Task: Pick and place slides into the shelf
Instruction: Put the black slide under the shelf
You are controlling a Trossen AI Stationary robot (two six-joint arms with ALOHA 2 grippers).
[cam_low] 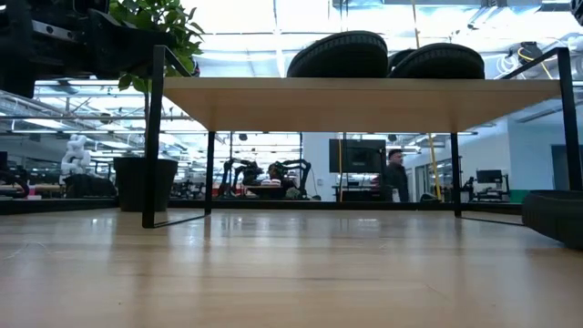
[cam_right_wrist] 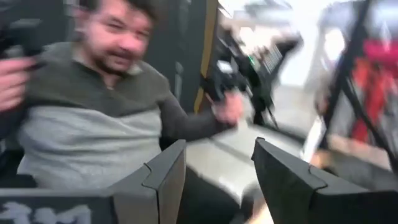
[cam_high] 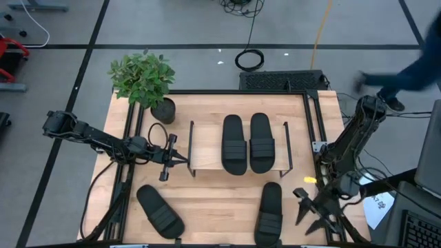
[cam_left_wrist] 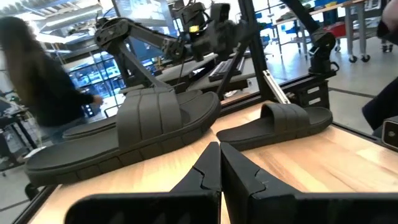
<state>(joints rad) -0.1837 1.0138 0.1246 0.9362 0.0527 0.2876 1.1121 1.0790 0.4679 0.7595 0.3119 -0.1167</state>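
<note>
No readable text, labels, brands, numbers or signs anywhere; background screens and papers too small to make out.

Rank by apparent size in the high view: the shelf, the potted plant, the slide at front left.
1. shelf
2. potted plant
3. front-left slide
The left gripper, shut, rests beside the shelf.

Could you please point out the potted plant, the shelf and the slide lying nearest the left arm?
potted plant (cam_high: 142, 77), high view, on its leaves.
shelf (cam_high: 208, 146), high view, on bare top board.
slide nearest the left arm (cam_high: 159, 211), high view, on its strap.
</note>
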